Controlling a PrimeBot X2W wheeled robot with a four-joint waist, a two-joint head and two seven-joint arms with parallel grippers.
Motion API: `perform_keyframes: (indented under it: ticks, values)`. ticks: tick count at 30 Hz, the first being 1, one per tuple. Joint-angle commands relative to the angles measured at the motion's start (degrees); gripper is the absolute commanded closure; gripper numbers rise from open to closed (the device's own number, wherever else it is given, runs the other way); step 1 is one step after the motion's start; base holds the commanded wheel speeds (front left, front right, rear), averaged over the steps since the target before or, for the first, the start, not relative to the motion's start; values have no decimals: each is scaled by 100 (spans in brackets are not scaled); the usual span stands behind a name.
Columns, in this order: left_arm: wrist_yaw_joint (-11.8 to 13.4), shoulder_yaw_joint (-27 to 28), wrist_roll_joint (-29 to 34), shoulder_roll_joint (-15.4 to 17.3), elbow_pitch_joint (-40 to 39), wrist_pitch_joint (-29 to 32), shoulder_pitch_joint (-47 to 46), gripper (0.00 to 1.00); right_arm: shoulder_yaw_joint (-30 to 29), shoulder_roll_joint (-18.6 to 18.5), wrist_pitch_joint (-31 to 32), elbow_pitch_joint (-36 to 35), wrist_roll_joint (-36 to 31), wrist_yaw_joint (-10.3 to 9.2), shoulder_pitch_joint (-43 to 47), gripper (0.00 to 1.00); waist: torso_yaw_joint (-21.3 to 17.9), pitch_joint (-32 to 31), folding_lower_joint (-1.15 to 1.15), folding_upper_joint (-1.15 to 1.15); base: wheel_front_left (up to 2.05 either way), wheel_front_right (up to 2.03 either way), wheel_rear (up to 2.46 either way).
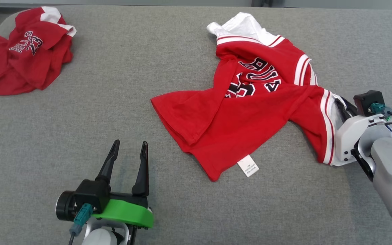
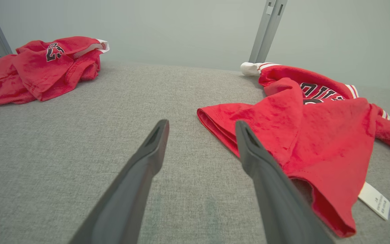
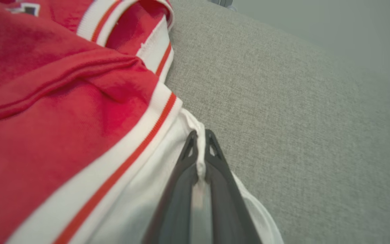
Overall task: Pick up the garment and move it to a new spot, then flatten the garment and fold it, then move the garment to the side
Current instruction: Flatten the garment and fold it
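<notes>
— Jersey [image 1: 250, 112] position?
— Crumpled on the grey table [image 1: 114, 102], right tool [image 3: 200, 149] pinching its white edge at 3 o'clock.
— Left tool [image 1: 129, 149]?
— Spread wide, empty, at its 8 o'clock.

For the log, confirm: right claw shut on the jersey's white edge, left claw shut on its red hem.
No. The left claw is open, clear of the red hem: see the left wrist view. The right claw is shut on the white edge of the jersey.
</notes>
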Motion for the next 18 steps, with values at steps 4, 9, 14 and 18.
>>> perform_keyframes:
  ticks: [4, 9, 14, 18]
  values:
    - [-8, 20, 19, 16, 8, 4, 105, 0, 100, -66, -160, -187, -38, -4, -223, 100, -269, -211, 0, 0, 0, 0, 0]
    - [26, 46, 14, 16, 12, 3, 208, 0, 137, -36, -207, -978, 12, -4, -180, 100, -470, -391, 0, 0, 0, 0, 0]
    - [50, 116, -22, 16, 8, 3, 317, 0, 299, -84, -208, -2169, -57, -4, 502, 100, -651, -544, 0, 0, 0, 0, 0]
    - [49, 246, -16, 16, -17, 4, 371, 0, 509, -96, -209, -2996, -211, -4, 1273, 100, -801, -612, 0, 0, 0, 0, 0]
